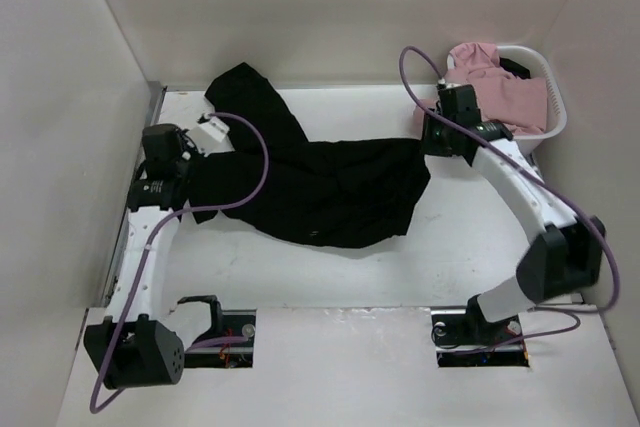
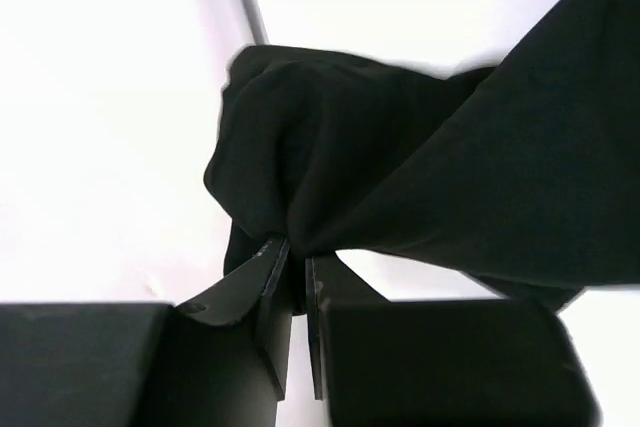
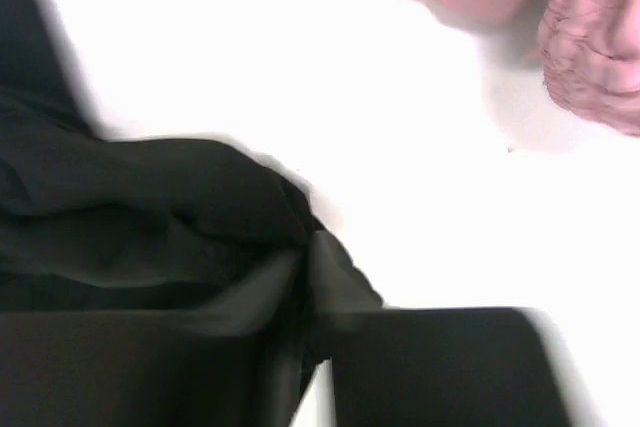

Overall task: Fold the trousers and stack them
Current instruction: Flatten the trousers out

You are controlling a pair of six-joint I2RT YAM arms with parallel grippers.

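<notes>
- At the near edge of the worktop (image 1: 340, 277) you have both arm bases. The left arm (image 1: 150, 247) climbs almost straight along the left edge, and its wrist turns inward to the right.
- The right arm (image 1: 540, 217) swings out to the right edge at its elbow. From there it folds back and reaches leftward and away from you over the far right part of the worktop.
- Your left gripper (image 2: 297, 272) sits raised at the left edge with its jaws drawn narrow. It pinches a bunched fold of the trousers (image 1: 330, 182), and the cloth gathers into a knot just ahead of the fingertips.
- Your right gripper (image 3: 305, 267) also has its jaws close together, with black cloth caught between them. That wrist view is blurred, so you cannot make out the fine detail of the grip.
- The trousers lie across the middle of the worktop and span the gap between the two grippers. One leg trails off toward the far left corner.
- A pale camera mount shows just beside the left gripper.
- In the far right corner, just beyond the right gripper, a white basket (image 1: 555, 112) holds a pink garment (image 1: 500, 87) heaped over its rim.
</notes>
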